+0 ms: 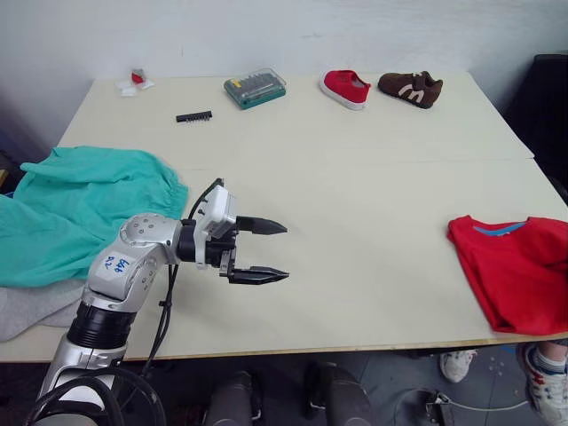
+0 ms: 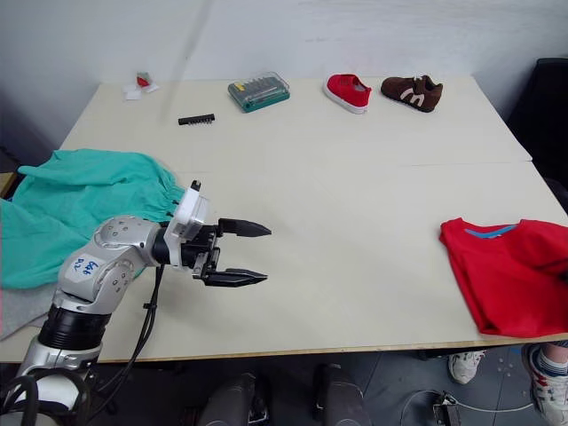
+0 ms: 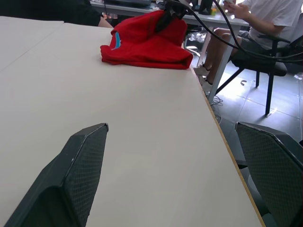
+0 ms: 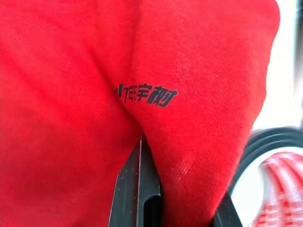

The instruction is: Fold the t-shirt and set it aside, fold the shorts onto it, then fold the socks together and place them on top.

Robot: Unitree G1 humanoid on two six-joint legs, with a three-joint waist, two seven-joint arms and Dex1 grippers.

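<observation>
The red t-shirt (image 1: pixel 515 271) lies folded at the table's right front edge, its blue neckband showing. In the right wrist view my right gripper (image 4: pixel 182 182) is shut on a bunched fold of the t-shirt (image 4: pixel 189 61), just below the small dark print. The teal-green shorts (image 1: pixel 75 209) are spread at the table's left edge. Light grey fabric (image 1: pixel 31 311), which looks like the socks, pokes out from under them. My left gripper (image 1: pixel 286 252) hovers open over bare table just right of the shorts, with nothing between its fingers (image 3: pixel 85 161).
At the back of the table (image 1: pixel 355 195) stand a red shoe (image 1: pixel 345 88), a brown shoe (image 1: pixel 411 89), a green bit case (image 1: pixel 255 88), a black bit strip (image 1: pixel 193 116) and a small red-and-white item (image 1: pixel 136 82). A person (image 3: pixel 255 19) sits beyond the t-shirt's end.
</observation>
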